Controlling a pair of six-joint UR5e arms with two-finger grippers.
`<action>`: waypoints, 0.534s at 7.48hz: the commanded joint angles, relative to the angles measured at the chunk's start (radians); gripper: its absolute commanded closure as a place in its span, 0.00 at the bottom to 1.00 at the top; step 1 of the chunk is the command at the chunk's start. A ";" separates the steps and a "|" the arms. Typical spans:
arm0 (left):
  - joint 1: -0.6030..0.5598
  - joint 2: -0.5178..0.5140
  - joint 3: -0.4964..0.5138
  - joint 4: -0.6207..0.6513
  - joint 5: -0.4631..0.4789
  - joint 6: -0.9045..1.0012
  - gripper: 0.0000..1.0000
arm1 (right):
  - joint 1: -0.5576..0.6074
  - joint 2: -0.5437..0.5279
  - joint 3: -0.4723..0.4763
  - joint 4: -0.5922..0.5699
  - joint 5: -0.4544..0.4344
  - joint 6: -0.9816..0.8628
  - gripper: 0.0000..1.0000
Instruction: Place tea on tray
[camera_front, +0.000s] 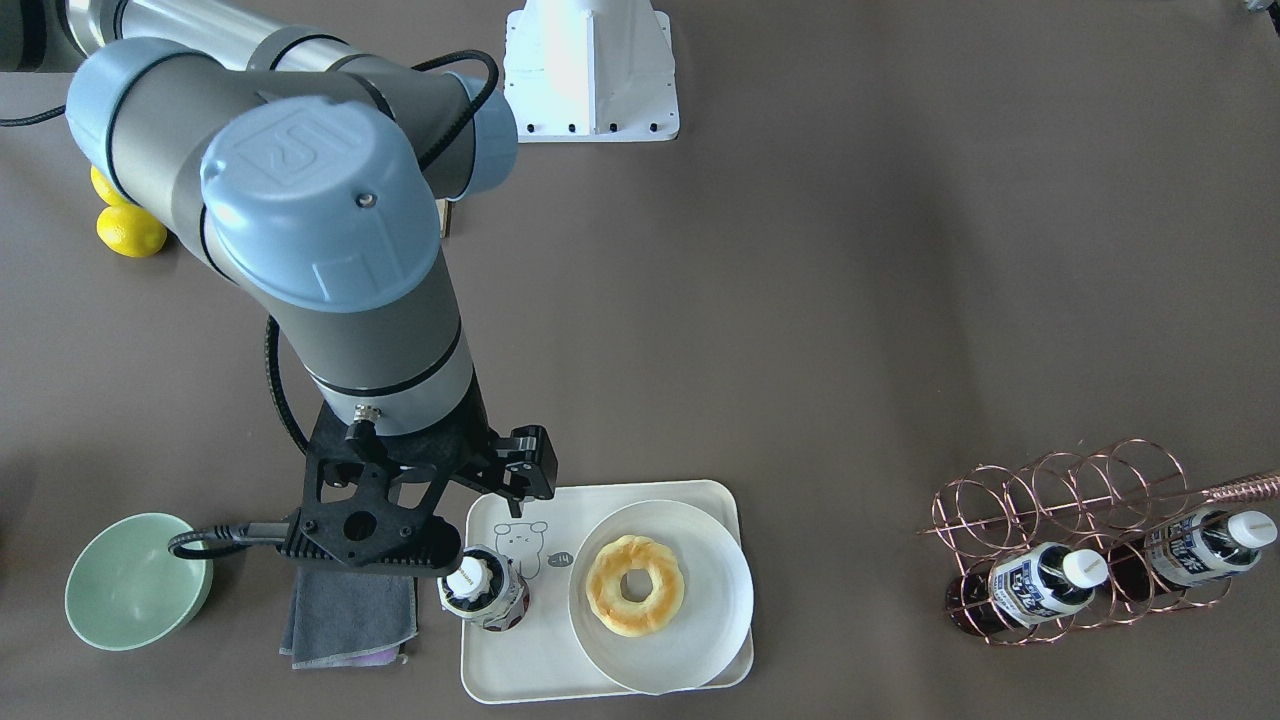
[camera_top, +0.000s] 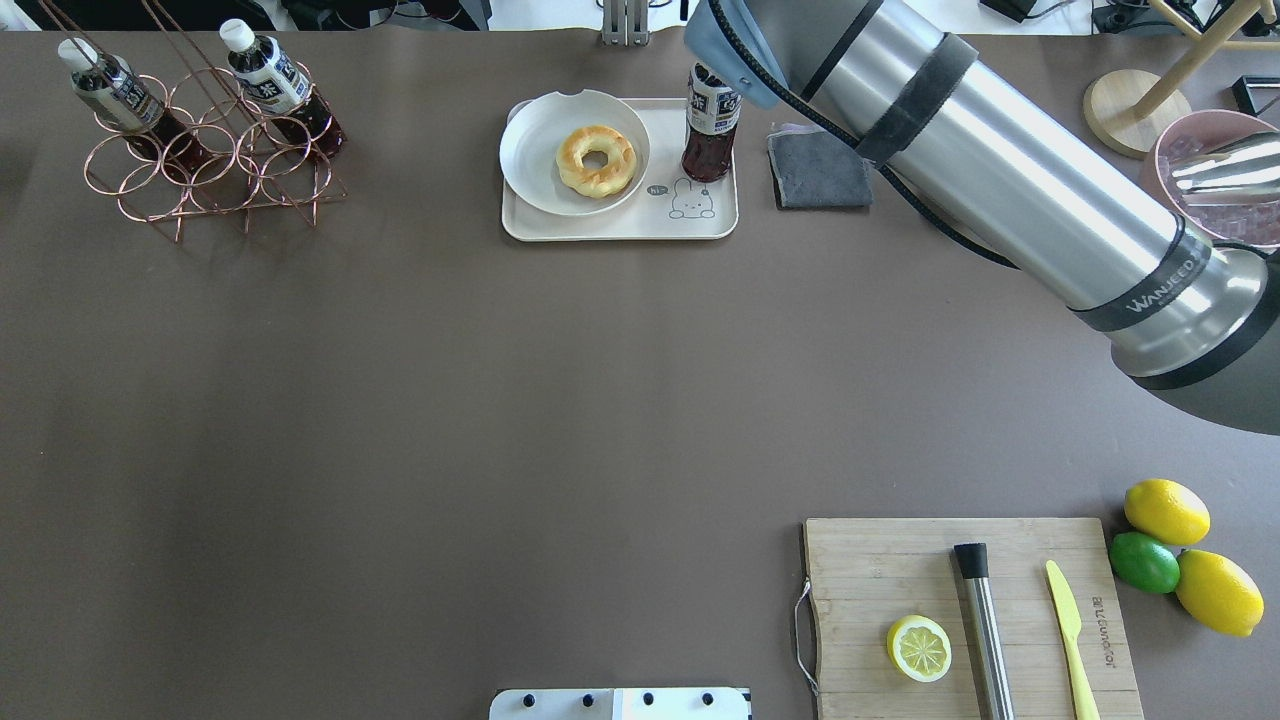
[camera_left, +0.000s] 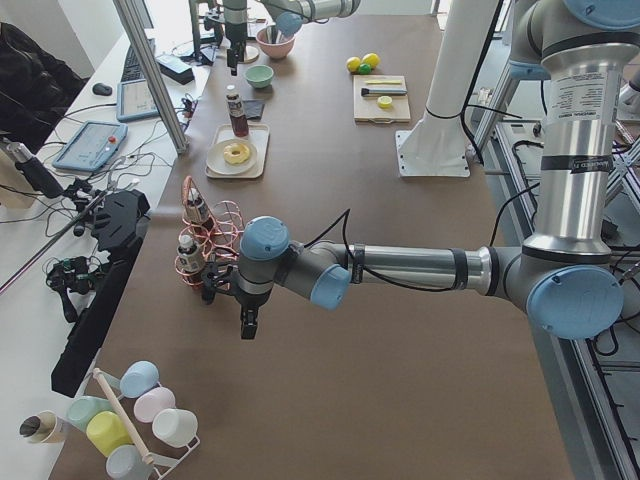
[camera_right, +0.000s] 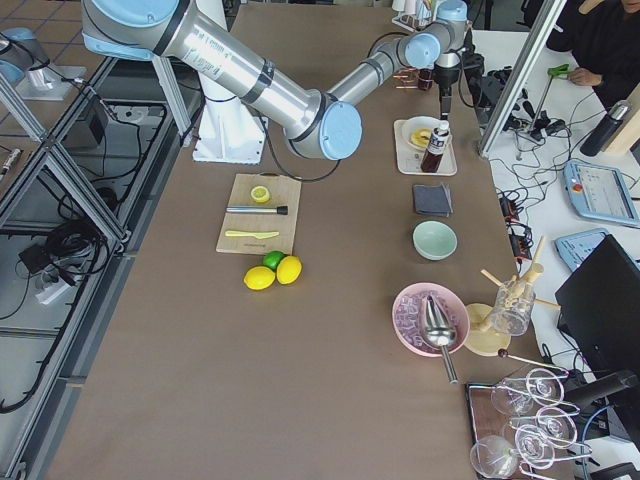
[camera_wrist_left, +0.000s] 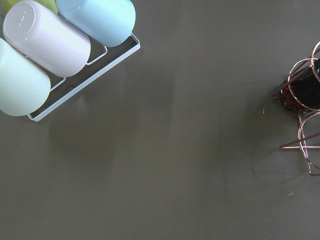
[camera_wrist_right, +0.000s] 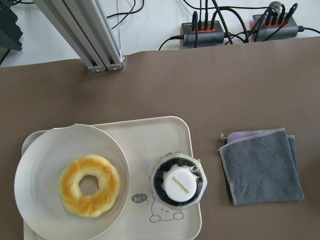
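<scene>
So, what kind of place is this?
Probably a robotics lab, not a kitchen: a robot arm reaches over the table, power strips with cables lie beyond its edge, and an operators' desk with tablets stands alongside.

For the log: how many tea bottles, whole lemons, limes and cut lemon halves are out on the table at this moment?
Tea bottles: 3 (one on the tray, two in the wire rack)
Whole lemons: 2
Limes: 1
Lemon halves: 1
Total: 7
</scene>
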 joint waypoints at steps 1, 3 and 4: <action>0.000 0.008 0.005 -0.001 0.007 0.004 0.03 | 0.068 -0.190 0.298 -0.283 -0.004 -0.185 0.00; -0.002 0.028 0.009 0.000 -0.003 0.004 0.03 | 0.178 -0.458 0.445 -0.310 -0.004 -0.442 0.00; -0.003 0.035 0.008 -0.001 -0.006 0.005 0.03 | 0.267 -0.539 0.442 -0.313 0.005 -0.594 0.00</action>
